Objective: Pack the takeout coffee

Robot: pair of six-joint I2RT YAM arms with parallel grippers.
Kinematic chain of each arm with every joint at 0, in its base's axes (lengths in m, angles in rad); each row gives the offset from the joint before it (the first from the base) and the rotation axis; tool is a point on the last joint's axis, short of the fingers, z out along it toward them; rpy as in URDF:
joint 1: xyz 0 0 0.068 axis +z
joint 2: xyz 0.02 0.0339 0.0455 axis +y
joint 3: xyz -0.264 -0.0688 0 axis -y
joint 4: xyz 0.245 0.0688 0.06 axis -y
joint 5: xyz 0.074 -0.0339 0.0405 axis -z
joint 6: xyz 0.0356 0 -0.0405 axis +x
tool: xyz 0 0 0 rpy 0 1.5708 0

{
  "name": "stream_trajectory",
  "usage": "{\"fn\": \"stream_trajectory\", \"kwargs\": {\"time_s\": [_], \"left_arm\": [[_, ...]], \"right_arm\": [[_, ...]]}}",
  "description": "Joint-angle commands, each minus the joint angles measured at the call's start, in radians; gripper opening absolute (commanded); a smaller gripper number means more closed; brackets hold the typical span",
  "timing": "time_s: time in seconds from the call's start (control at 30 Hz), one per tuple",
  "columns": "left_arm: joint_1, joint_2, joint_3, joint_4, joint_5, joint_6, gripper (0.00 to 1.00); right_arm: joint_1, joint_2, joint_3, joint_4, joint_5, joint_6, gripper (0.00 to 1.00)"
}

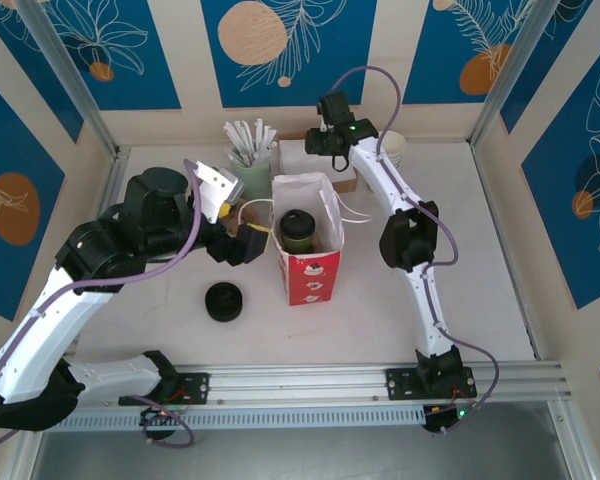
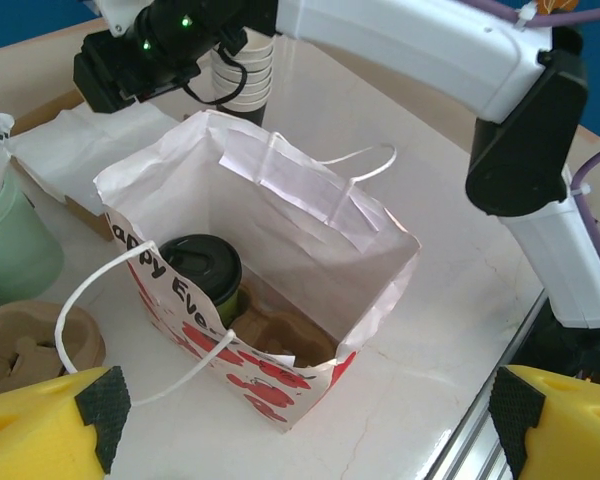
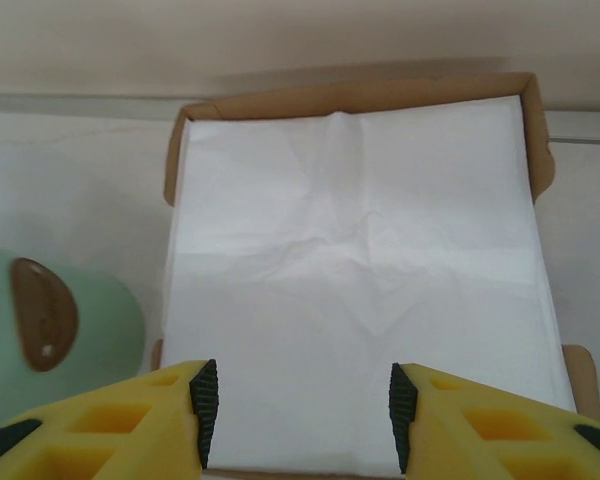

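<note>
Inspector: Where does the takeout coffee sit from the left gripper?

Operator: Straight ahead of it and lower, upright inside the red-and-white paper bag. The cup stands in the bag corner nearest the finger at the left of the wrist view. Its black lid is on, and brown moulded cardboard lies on the bag floor beside it.

Inspector: Does that gripper hold it?

Operator: No. Its yellow fingers stand wide apart with nothing between them. The bag is just in front of them and touches neither. One white string handle loops down the bag's outer wall toward the left-hand finger.

Inspector: And the right gripper?

Operator: It hangs over a stack of white napkins in a shallow cardboard box. Its jaws are partly parted and grip nothing. They do not touch the top napkin.

Inspector: What else lies around?

Operator: A mint-green cup stands just left of the right gripper and holds white wrapped sticks. A stack of lidless paper cups stands on that gripper's other side. A low stack of black lids rests on the table near the left gripper, on the side toward the arm bases. A cardboard cup carrier lies just beyond that gripper's left-hand finger.
</note>
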Motion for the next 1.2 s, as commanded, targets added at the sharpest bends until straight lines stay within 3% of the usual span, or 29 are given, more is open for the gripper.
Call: {"fn": "stream_trajectory", "kwargs": {"time_s": [0.0,0.63,1.17], "left_arm": [[-0.008,-0.016,-0.009,0.013,-0.017,-0.041,0.94],[-0.009,0.016,0.017,0.019,0.04,-0.091,0.99],[-0.008,0.031,0.042,0.022,0.047,-0.101,0.99]], "right_arm": [[0.023,0.056,0.061,0.006,0.047,-0.056,0.51],[-0.01,0.2,0.133,0.059,0.093,-0.051,0.6],[-0.027,0.268,0.146,0.097,0.084,-0.085,0.77]]}}
